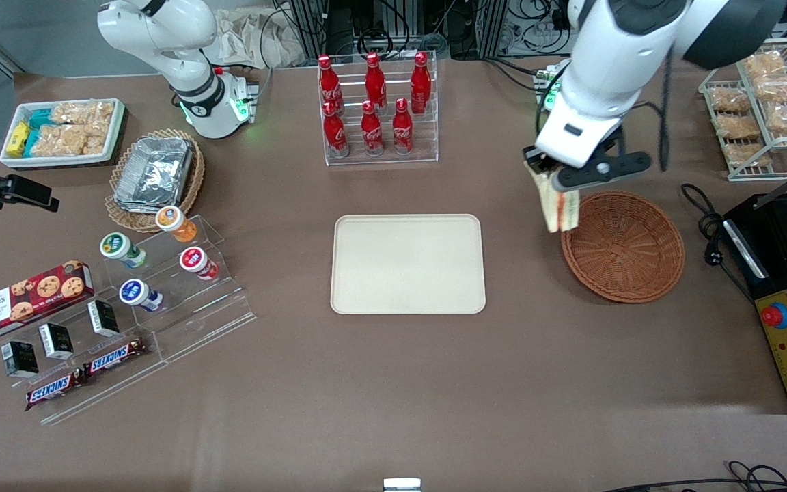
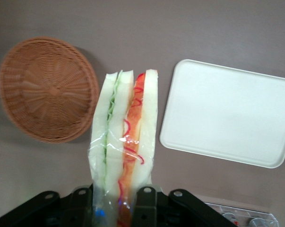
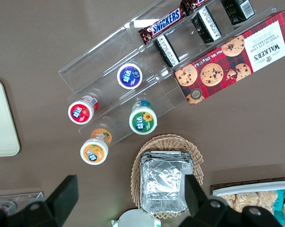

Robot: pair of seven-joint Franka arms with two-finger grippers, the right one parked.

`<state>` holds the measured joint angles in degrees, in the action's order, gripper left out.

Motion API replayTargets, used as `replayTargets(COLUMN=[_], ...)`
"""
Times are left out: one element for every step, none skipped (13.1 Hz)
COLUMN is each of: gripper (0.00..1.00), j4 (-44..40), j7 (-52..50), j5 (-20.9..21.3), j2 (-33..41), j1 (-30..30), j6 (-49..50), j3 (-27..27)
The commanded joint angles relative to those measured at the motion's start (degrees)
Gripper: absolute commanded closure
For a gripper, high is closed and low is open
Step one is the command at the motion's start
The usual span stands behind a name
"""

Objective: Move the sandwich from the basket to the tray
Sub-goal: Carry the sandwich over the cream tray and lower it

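**Sandwich lifted clear of basket**

I read Walker's [image 1: 28,299] and Snickers [image 1: 115,356] at the parked arm's end. My gripper [image 1: 552,179] clamps the wrapped sandwich [image 1: 560,209], hanging long axis vertical, above the basket [image 1: 623,246] rim nearest the tray [image 1: 408,264].

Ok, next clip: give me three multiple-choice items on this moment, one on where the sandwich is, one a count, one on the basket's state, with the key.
1. Where is the sandwich?
A. Lying in the basket
B. Held by the gripper above the table, by the basket's rim
C. Flat on the tray

2. How many red bottles stand in the clear rack?
A. Four
B. Six
C. Eight

3. What state is the reddish-brown basket in?
A. Empty
B. Holding foil containers
C. Tipped on its side

Key: 1 B, the fingers clamp the wrapped wedge, which hangs between basket and tray. 2 B, two rows of three. 3 A, only bare wicker shows inside it.
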<state>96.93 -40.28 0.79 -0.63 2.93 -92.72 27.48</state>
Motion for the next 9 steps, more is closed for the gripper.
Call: replayTargets(gripper=[1.0,1.0,1.0,1.0,1.0,1.0,1.0,1.0,1.0], j4=[-1.31,0.18,2.45,5.35,8.07,10.63,12.91,14.59,15.82], j7=[-2.95,-3.31,-3.75,-3.93,-4.02,-4.28,-4.37,-4.37,-4.37], j5=[-0.09,0.17,0.52,0.87,1.05,1.14,2.44,3.24,4.12], j2=[-5.69,-6.92,-7.89,-8.77,-9.56,-10.09,-10.45,-11.41,-12.55], j1=[-0.12,-0.12,-0.03,0.41,1.89,2.34,2.43,3.13,3.83], j6=[-4.37,-7.62,-11.39,-15.87,-20.18,-23.61,-26.35,-28.46,-30.57], j3=[3.71,4.85,5.65,6.18,6.18,6.18,6.18,6.18,6.18])
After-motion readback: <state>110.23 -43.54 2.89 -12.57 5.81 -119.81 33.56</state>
